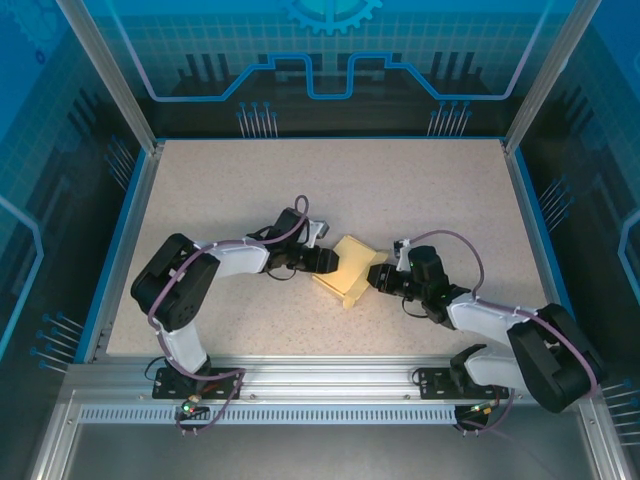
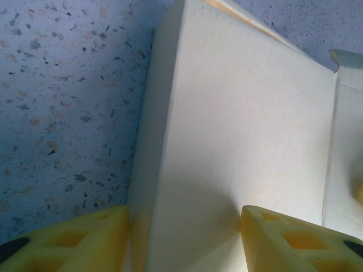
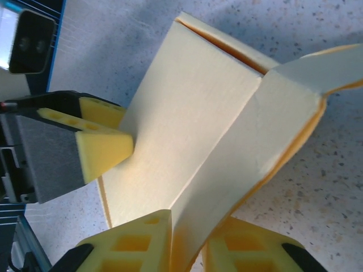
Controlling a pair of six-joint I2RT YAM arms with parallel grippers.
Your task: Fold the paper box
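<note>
Paper box (image 1: 348,270) sits mid table (image 1: 250,190), btwn both arms. L gripper (image 2: 186,226) half-spread, straddling box end. R gripper (image 3: 190,226) near-closed, letting go of raised flap (image 3: 272,124). Best approach, prob.: L anchors firm, R swings flap along crease w/o crushing card.

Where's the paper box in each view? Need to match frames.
Top external: paper box at centre of the speckled table.
Left wrist: paper box centre to right, close up.
Right wrist: paper box centre, diagonal, flap at upper right.
Shared landmark: speckled table beside it.
</note>
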